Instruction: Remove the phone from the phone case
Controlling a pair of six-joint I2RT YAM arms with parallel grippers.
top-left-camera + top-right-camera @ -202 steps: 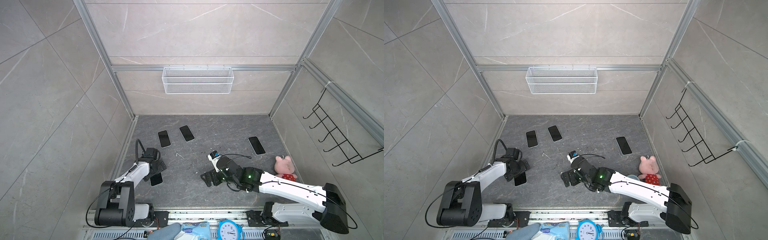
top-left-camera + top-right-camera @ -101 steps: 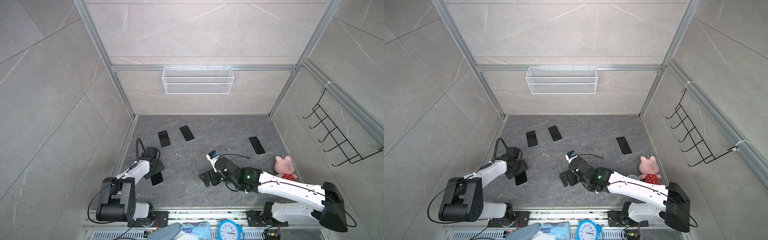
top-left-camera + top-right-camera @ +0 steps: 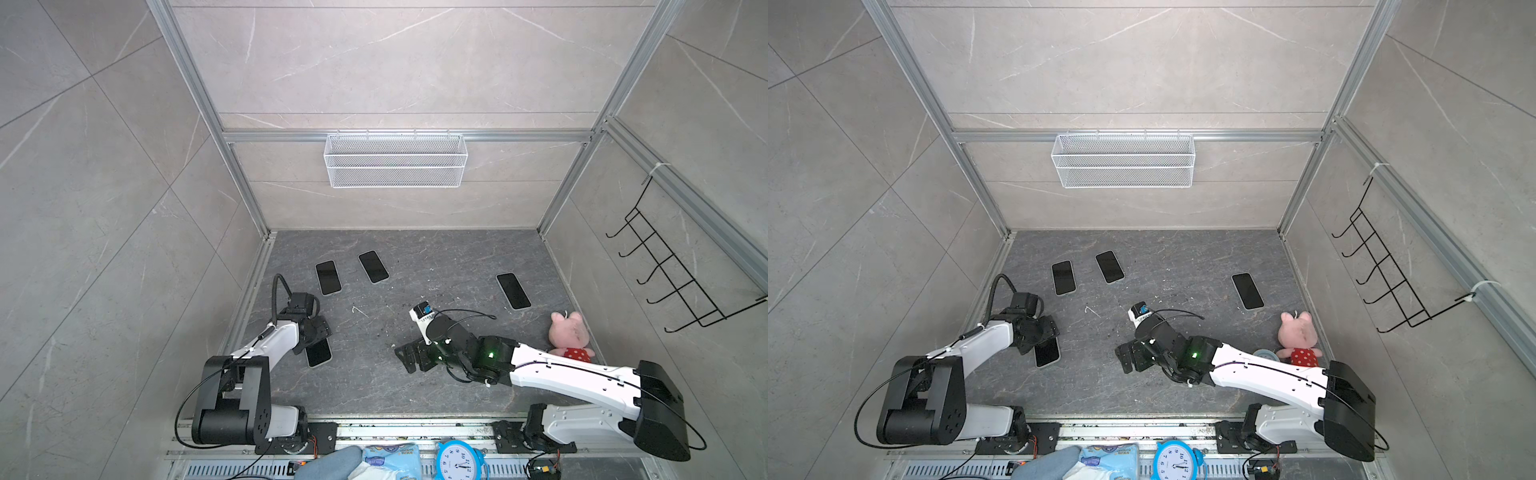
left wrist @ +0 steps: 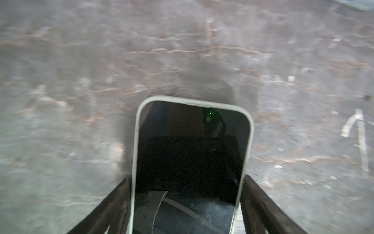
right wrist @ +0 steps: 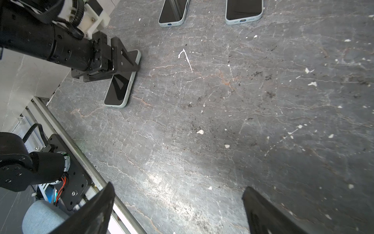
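Where left hand (image 4: 187, 178) grips phone (image 4: 190, 152) | near end cut off | floor (image 4: 81, 60) blurred

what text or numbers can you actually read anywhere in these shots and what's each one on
"10", "9", "8": hour numerals on the blue alarm clock dial at the near edge; the rest cut off or too small.
blue-printed packet beside it: print too small to read.
phone case and its phone: no text.
other three phones: dark screens, no text.

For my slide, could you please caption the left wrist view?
Left gripper closed on a cased phone lying on the tabletop.
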